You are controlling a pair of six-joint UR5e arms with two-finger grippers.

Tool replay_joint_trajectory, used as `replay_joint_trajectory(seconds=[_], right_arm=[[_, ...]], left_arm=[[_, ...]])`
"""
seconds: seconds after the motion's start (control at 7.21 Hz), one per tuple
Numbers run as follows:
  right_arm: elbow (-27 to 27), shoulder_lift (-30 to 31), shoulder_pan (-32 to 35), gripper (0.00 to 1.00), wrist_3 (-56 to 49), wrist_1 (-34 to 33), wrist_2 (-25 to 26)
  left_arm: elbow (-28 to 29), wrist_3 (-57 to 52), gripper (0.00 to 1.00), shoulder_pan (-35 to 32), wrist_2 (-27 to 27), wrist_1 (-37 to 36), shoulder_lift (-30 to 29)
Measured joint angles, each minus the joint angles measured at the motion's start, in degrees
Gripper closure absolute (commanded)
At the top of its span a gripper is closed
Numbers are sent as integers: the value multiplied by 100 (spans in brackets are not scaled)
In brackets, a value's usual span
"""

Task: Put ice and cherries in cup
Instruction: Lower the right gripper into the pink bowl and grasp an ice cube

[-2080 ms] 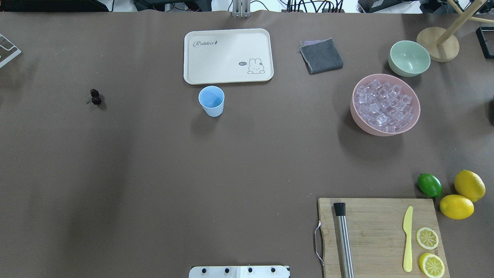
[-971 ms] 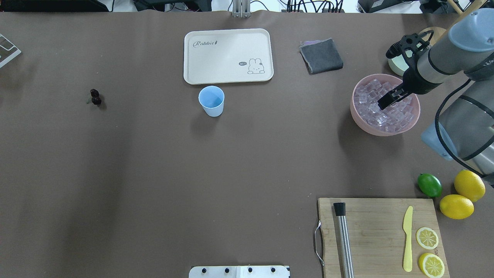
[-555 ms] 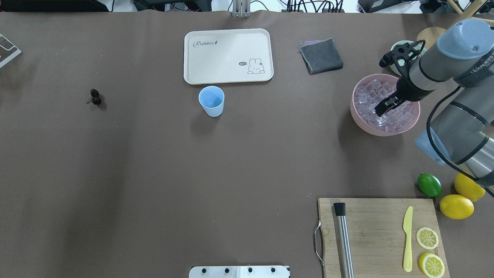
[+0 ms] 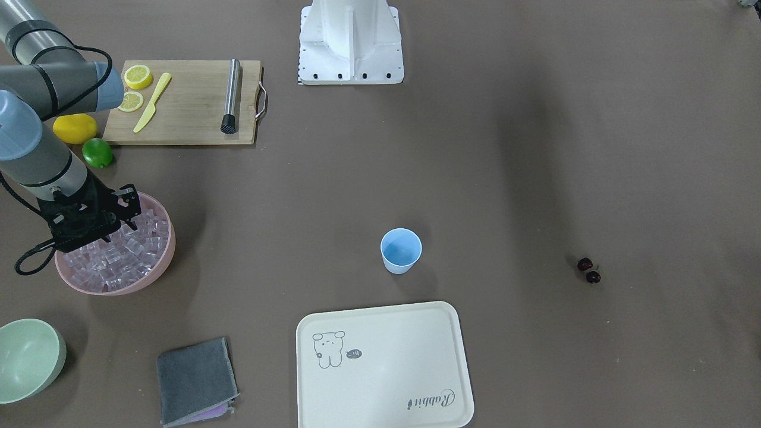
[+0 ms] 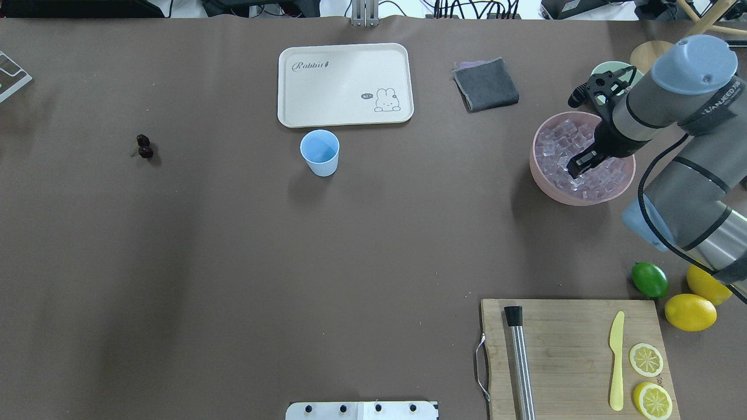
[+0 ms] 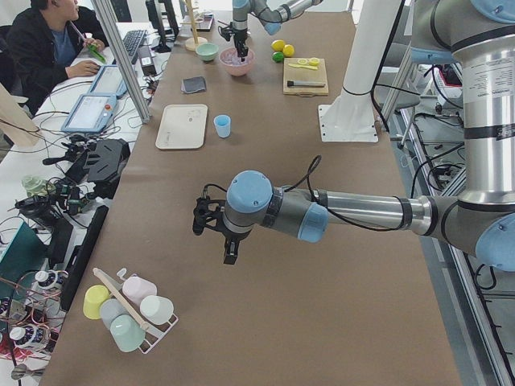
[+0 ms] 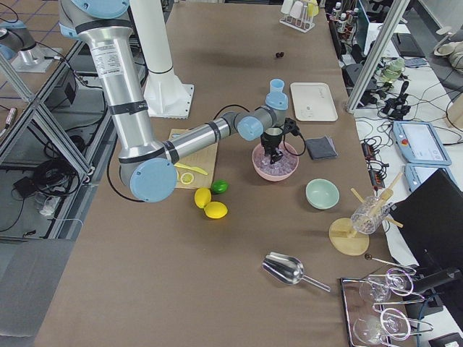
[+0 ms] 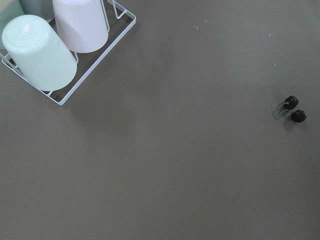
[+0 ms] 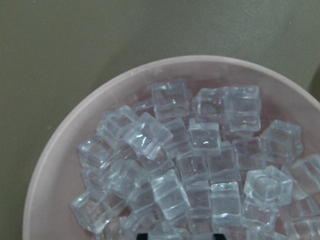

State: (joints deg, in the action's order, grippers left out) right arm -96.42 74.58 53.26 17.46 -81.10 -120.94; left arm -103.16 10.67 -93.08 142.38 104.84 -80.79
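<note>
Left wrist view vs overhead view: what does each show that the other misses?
Only left wrist: an upturned mint cup and a pale pink cup.
Only overhead: the blue cup, the tray, the pink bowl of ice with the right gripper over it, the cutting board.
Both: part of a wire rack and the cherries lying on the brown table.

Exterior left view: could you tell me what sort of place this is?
Probably a robotics lab staging drink-making: a person sits by tablets, while the table holds a bowl of ice and lemons.
</note>
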Motion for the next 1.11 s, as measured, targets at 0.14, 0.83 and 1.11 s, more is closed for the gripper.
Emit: replay_joint_trajectory(seconds=[0.14, 0.83, 1.11], right_arm=[[5, 4, -10, 51, 2, 6, 4], [27, 4, -73, 66, 10, 9, 28], [45, 1, -78, 71, 6, 7, 11]], left_arm=[[-1, 0, 2, 0, 0, 0, 3], [5, 4, 2, 0, 0, -1, 2], [-3, 5, 2, 0, 0, -3, -5]])
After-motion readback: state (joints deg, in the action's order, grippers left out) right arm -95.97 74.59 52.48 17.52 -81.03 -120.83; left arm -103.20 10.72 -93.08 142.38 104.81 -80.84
